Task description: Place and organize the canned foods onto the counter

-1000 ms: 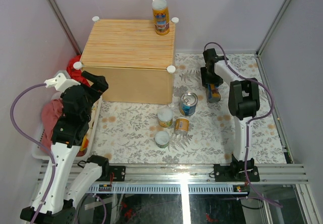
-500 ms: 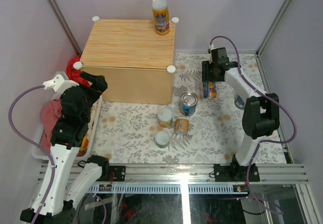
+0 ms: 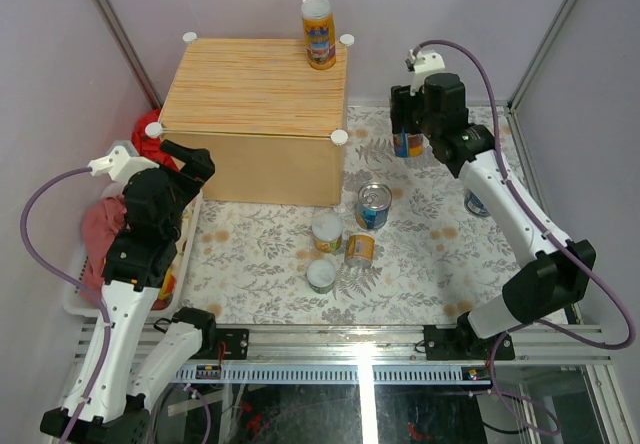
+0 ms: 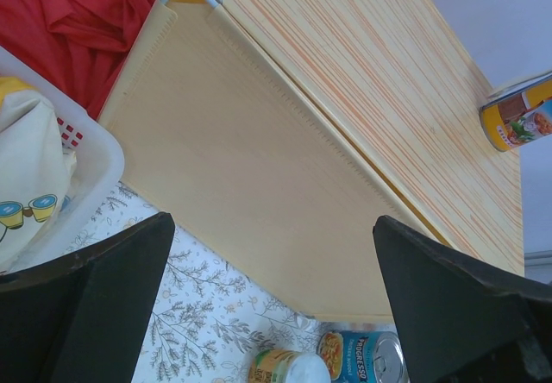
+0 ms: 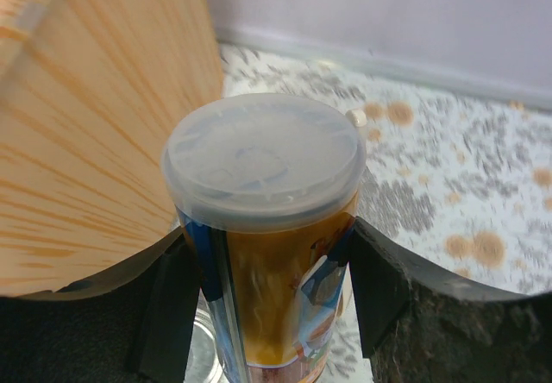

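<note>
My right claw [image 3: 404,134] pinches a tall orange-and-blue can [image 5: 263,254] by its sides. The can is upright, its long axis vertical and plastic lid up, held over the floral mat [image 3: 440,254] just right of the counter [image 3: 250,84]. A second tall can [image 3: 319,34] stands upright at the counter's far right corner. My left claw [image 3: 188,164] is spread wide, left of the counter.
</note>
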{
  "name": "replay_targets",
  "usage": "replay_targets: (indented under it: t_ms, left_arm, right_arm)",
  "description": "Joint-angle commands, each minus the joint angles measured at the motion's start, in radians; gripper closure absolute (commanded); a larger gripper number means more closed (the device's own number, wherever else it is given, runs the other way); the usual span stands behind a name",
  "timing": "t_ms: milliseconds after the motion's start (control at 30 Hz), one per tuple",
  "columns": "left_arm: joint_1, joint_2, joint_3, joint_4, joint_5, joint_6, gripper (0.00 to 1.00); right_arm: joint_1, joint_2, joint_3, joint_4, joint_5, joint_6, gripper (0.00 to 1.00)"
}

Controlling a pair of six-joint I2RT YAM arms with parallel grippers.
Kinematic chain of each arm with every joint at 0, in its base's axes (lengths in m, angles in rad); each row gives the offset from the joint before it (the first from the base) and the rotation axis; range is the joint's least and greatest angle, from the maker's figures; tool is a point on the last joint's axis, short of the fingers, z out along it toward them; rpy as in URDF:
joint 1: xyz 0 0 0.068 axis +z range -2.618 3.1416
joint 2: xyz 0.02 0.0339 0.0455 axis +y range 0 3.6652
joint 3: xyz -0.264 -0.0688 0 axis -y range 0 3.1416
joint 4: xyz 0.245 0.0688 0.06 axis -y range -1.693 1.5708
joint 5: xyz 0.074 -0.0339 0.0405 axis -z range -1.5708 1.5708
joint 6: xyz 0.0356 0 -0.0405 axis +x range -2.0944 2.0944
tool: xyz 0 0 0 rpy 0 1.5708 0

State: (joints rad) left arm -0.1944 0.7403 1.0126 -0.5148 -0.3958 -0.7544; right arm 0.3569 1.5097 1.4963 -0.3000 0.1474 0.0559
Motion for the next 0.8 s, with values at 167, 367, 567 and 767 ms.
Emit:
replay_targets:
  t_ms: [167,367,567,767]
  left_arm:
    - [0.009,0.026,0.038,0.061,0.022,-0.004,0.01]
    - [0.009,0.037,0.036,0.071,0.038,-0.009,0.00]
    - [0.010,0.030,0.020,0.089,0.038,-0.016,0.00]
    - [0.010,0.029,0.021,0.093,0.035,-0.013,0.00]
  right_arm:
    - [0.186,-0.053,0.285,0.335,0.050,-0.115,0.93]
    - [0.274,-0.015,0.394,0.411,0.052,-0.181,0.93]
    - [0.281,0.036,0.413,0.522,-0.031,-0.116,0.94]
    - [0.283,0.098,0.421,0.647,-0.085,-0.071,0.94]
